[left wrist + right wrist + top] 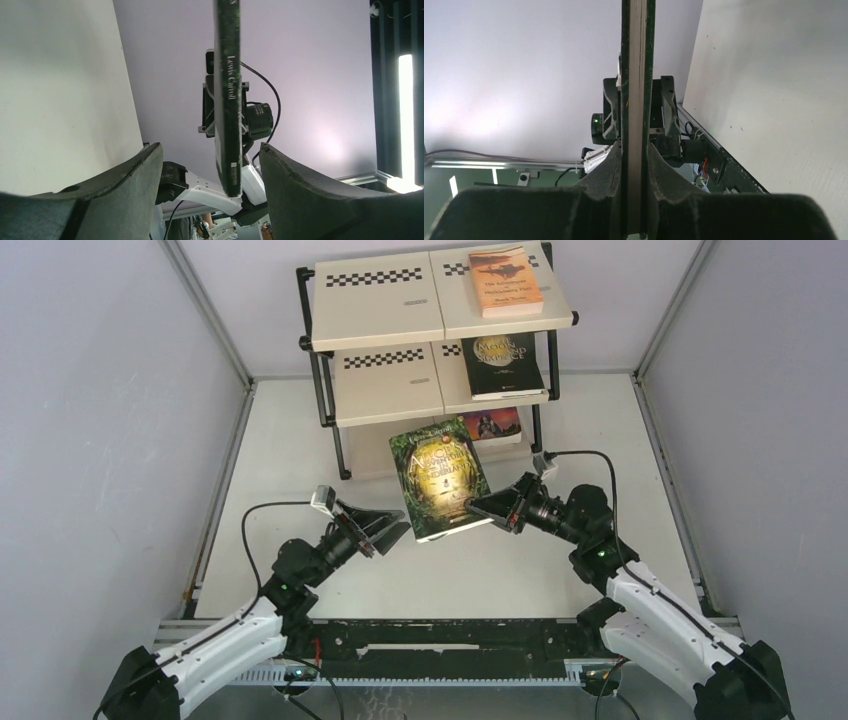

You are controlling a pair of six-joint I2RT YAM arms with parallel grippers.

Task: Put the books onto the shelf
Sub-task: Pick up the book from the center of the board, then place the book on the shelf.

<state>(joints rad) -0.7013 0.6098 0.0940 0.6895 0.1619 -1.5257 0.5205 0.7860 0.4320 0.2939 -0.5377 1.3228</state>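
One-edge hold on the green book (pixel 440 485), in front of the shelf (pixel 380 300)

From above, we see the right gripper (pixel 471 506) pinching the book's right edge, cover up above the table (pixel 300 440), while the left gripper (pixel 400 524) gapes by its lower-left corner; carried by one edge, it may sag or swing. At the left wrist, the green book (pixel 227 100) stands spine-on between wide fingers (pixel 130 185), touching neither, so nothing there would catch a slip. At the right wrist, fingers (pixel 610 170) clamp its page edge; we judge the pages could slide and the book twist out
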